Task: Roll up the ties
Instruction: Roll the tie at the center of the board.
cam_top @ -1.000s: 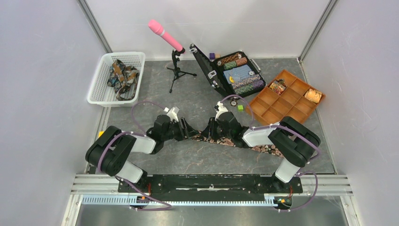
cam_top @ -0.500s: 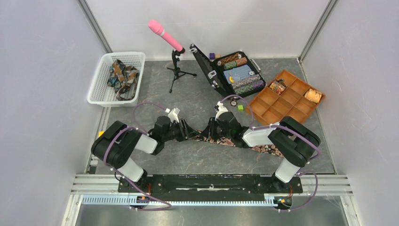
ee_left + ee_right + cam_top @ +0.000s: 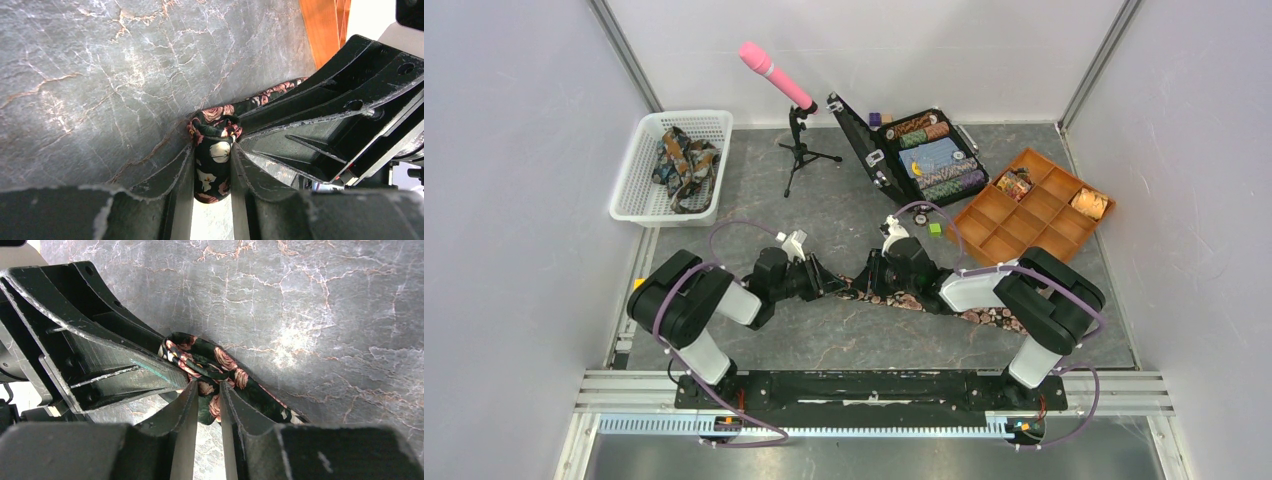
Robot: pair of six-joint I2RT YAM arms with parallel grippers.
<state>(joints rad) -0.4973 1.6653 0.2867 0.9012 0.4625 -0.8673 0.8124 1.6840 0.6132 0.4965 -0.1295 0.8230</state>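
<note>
One limp, slippery tie (image 3: pixel 235 376) is pinched at its started coil by left tool (image 3: pixel 213 152) and right tool (image 3: pixel 207 389), probably the surest hold.

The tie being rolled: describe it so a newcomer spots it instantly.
On the marbled table, find where the left claw and right claw meet. The dark rose-print tie is pinched by both and trails under the right arm; unlike the ties bundled in the white basket, it lies outstretched.
</note>
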